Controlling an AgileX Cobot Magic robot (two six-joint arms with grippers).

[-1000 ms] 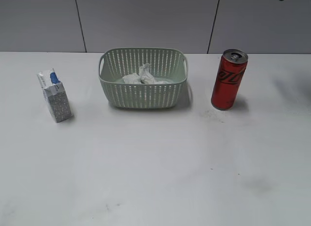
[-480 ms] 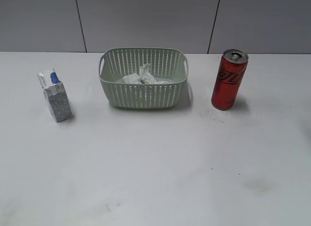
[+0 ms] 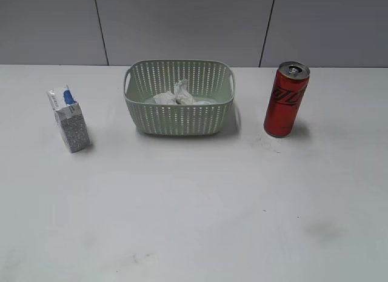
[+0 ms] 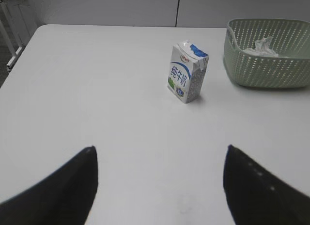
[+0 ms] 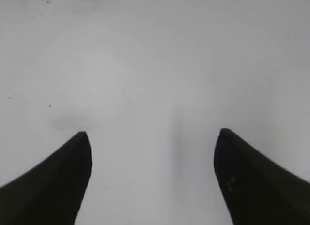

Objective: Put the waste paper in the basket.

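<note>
The waste paper (image 3: pixel 179 95) lies inside the basket (image 3: pixel 179 119), near the far edge of the table (image 3: pixel 194 203); no wad is seen outside it. The crumpled tissue is judged light, soft and compressible; a raised fold would be pinched. The basket is pale green perforated plastic with rounded corners. A carton (image 4: pixel 188 73) stands toward the left edge, a glossy red can (image 3: pixel 285 100) toward the right. The left gripper (image 4: pixel 160 152) and right gripper (image 5: pixel 152 138) are spread apart, holding nothing.
</note>
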